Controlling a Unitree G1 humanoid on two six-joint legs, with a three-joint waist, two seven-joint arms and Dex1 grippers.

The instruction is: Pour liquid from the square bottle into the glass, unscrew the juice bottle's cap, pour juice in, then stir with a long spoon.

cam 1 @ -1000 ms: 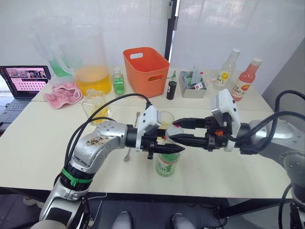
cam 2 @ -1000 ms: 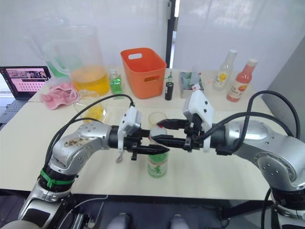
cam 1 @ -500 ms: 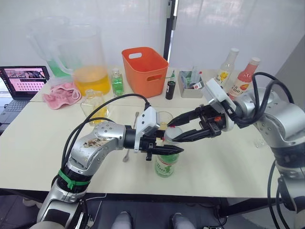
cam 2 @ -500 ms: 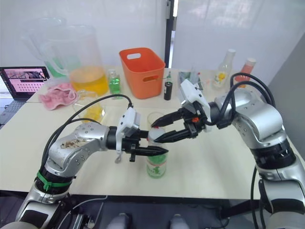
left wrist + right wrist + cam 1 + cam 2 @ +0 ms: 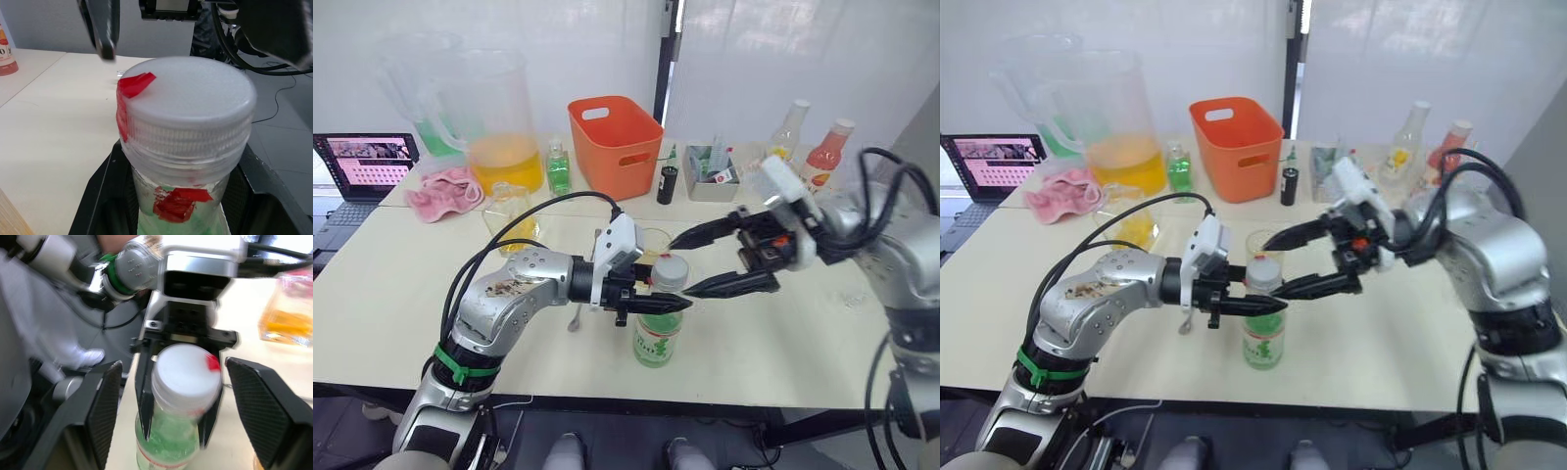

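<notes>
The juice bottle (image 5: 658, 328) stands at the table's near edge, its neck clamped by the left gripper (image 5: 658, 303). The cap (image 5: 186, 110) is not yet off. The right gripper (image 5: 700, 262) is spread wide beside the cap, holding nothing. Unscrewing, pouring and stirring remain.

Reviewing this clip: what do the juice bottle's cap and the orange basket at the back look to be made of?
The cap looks like matte white plastic: ribbed skirt, faintly grainy top, red tape stuck on one edge. The orange basket looks like moulded plastic, smooth with a slight sheen and a cut-out handle. Neither can be confirmed by look alone.
</notes>
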